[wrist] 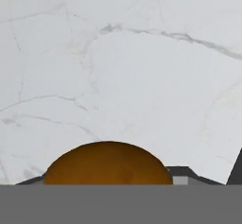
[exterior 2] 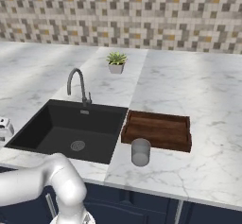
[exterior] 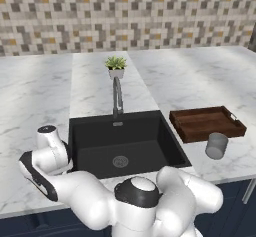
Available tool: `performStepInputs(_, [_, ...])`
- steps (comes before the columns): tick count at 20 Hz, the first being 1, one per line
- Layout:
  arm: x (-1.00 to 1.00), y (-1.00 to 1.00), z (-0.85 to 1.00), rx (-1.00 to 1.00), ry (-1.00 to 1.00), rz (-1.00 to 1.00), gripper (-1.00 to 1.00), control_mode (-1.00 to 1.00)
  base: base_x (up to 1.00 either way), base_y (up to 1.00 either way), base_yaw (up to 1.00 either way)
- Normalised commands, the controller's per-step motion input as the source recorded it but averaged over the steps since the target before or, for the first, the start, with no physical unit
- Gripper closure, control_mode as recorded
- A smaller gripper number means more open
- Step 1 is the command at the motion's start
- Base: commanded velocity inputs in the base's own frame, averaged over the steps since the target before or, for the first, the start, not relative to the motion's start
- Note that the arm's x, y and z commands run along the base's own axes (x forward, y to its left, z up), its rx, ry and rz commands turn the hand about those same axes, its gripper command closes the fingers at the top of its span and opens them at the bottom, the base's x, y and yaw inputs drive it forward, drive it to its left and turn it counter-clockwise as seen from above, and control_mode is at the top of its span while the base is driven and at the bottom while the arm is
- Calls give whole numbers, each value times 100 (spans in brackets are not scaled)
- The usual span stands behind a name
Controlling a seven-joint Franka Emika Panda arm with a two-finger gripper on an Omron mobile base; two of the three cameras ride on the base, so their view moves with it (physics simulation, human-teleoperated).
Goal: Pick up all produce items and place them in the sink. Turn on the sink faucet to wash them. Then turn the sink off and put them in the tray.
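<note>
The orange-brown mushroom [wrist: 108, 164] lies on white marble in the hand view, its rounded cap bulging up at the bottom edge. My gripper [wrist: 106, 181] is down over it, with a dark fingertip [wrist: 182, 173] hard by each side of the cap; whether the tips press on it is hidden. In the left base view my arm bends down to the counter left of the black sink [exterior: 82, 131]. The silver faucet [exterior: 117, 98] stands behind the basin, with no water running. The dark wooden tray [exterior: 200, 126] lies empty to the sink's right.
A grey cup [exterior: 216, 146] stands at the tray's front corner near the counter edge. A small potted plant [exterior: 116, 67] sits behind the faucet. A tiled wall closes the back. Bare marble stretches to the left and right.
</note>
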Motion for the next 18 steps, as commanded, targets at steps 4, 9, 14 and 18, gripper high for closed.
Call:
performStepInputs(4, [0,0,0,0,0,0,100,-100,0,0,0])
performStepInputs(9, [-4,-12,0,0,0,0,100,-100,0,0,0])
performStepInputs(14, [-7,-41,26,1,-1,0,100,-100,0,0,0])
performStepInputs(18, [0,-54,46,4,-1,0,100,-100,0,0,0])
